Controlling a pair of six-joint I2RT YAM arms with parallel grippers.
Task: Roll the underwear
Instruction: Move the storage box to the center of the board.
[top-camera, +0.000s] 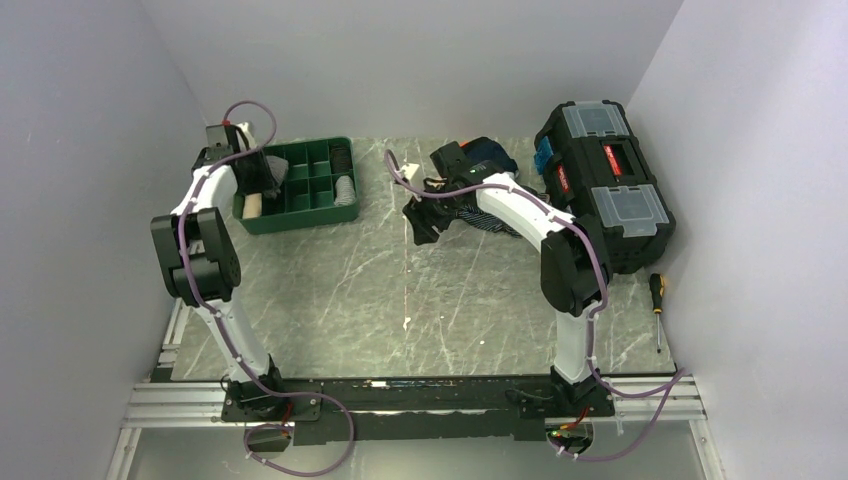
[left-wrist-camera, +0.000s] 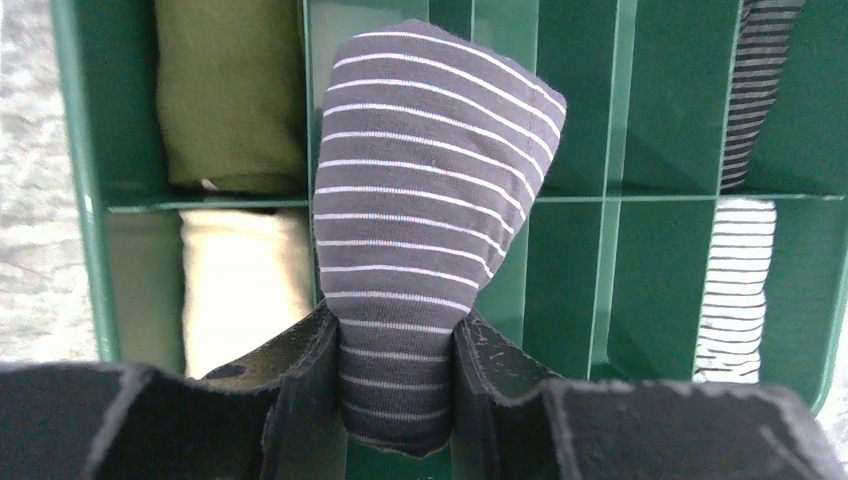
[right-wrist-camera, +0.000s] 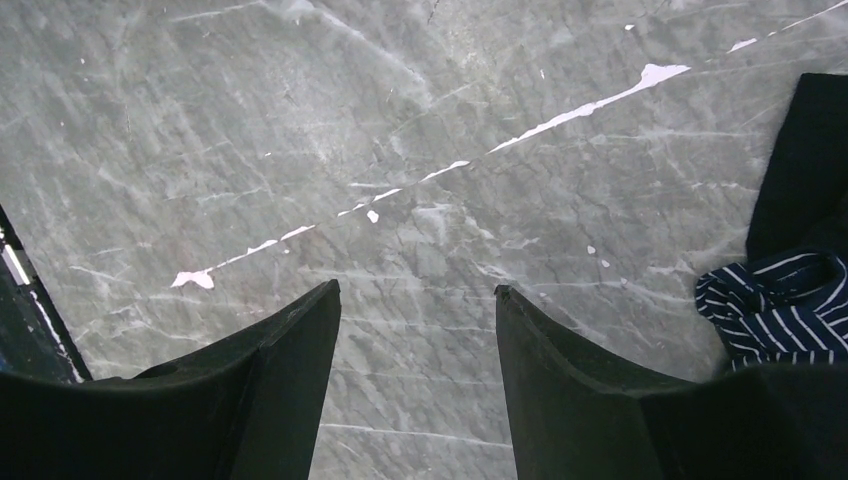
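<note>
A pale white roll with fine dark stripes (left-wrist-camera: 735, 290) lies in a right-hand compartment of the green tray (left-wrist-camera: 75, 200); it also shows in the top view (top-camera: 345, 188). My left gripper (left-wrist-camera: 397, 325) is shut on the rolled underwear, dark grey with thin white stripes (left-wrist-camera: 430, 170), and holds it over the tray's middle compartments (top-camera: 262, 180). My right gripper (right-wrist-camera: 415, 290) is open and empty, low over the bare marble, just left of a navy striped garment (right-wrist-camera: 780, 310); in the top view it (top-camera: 420, 225) is near the table's middle back.
The tray (top-camera: 300, 215) also holds an olive roll (left-wrist-camera: 230, 90), a cream roll (left-wrist-camera: 240, 290) and a dark striped roll (left-wrist-camera: 760, 80). A black garment (right-wrist-camera: 810, 160) lies by the navy one. A black toolbox (top-camera: 610, 180) stands at the right, with a screwdriver (top-camera: 657, 310) beside it.
</note>
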